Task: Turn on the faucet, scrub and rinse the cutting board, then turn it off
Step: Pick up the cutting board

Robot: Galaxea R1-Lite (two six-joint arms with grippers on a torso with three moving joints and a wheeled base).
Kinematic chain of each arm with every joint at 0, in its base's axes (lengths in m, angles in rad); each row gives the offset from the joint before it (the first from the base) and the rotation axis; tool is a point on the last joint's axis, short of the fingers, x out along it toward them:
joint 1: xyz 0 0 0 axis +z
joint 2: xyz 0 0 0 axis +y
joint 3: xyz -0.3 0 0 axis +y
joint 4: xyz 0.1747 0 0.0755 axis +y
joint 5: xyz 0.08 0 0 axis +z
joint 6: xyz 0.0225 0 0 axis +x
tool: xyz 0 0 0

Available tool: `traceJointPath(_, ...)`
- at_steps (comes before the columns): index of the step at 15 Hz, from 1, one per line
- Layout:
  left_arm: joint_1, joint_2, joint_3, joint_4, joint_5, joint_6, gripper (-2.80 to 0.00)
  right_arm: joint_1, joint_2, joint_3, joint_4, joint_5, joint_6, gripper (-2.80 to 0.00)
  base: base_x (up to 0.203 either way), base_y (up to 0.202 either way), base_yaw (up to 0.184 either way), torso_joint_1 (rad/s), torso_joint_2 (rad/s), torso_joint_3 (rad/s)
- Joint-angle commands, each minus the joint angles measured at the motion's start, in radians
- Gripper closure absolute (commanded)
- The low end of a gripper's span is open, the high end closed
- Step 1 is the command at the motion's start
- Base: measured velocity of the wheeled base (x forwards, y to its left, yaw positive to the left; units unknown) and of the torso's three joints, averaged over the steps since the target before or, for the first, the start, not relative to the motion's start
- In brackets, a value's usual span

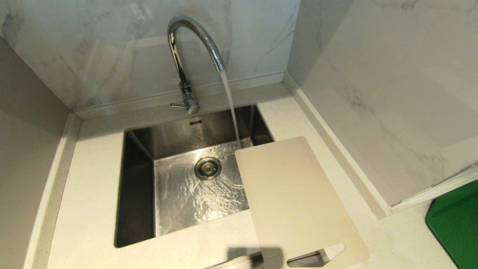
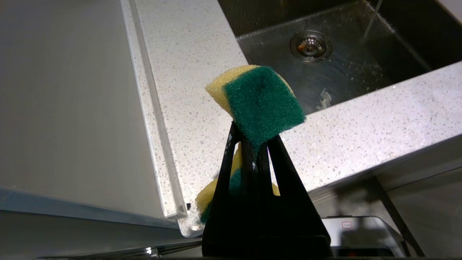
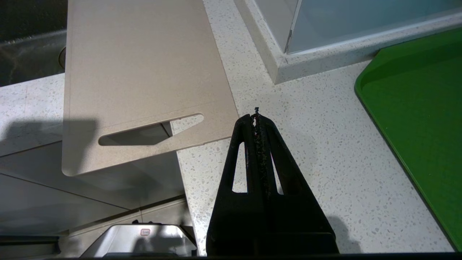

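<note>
The chrome gooseneck faucet (image 1: 186, 56) runs a stream of water into the steel sink (image 1: 142, 179). A cream-white cutting board (image 1: 295, 198) lies slantwise over the sink's right rim and the counter, its handle slot past the counter's front edge. The board (image 3: 140, 72) also shows in the right wrist view. My left gripper (image 2: 254, 139) is shut on a yellow and green sponge (image 2: 261, 103), held above the counter's front left part, near the sink (image 2: 343, 72). My right gripper (image 3: 256, 117) is shut and empty, over the counter just right of the board's handle end. Neither arm shows in the head view.
A dark green mat (image 1: 455, 224) lies on the counter at the right, also seen as the mat (image 3: 418, 104). Marble walls close the back and the right side. A grey panel (image 1: 26, 157) stands at the left. The drain (image 1: 207, 168) sits mid-sink.
</note>
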Motion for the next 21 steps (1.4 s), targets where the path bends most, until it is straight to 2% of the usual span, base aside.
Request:
traceJointPath(1, 0.000, -0.017, 0.003, -0.001, 0.001, -0.008, 0.00, 0.000, 0.000, 0.000, 0.000, 0.000, 0.000, 0.00, 0.000, 0.000, 0.000, 0.000, 0.00, 0.000)
traceJointPath(6, 0.000, -0.018, 0.003, -0.002, 0.003, -0.066, 0.00, 0.000, 0.000, 0.001, 0.000, 0.000, 0.000, 0.00, 0.000, 0.000, 0.000, 0.000, 0.00, 0.000)
traceJointPath(21, 0.000, -0.016, 0.002, -0.002, 0.002, -0.057, 0.00, 0.000, 0.000, 0.002, 0.000, 0.000, 0.000, 0.00, 0.000, 0.000, 0.000, 0.000, 0.00, 0.000)
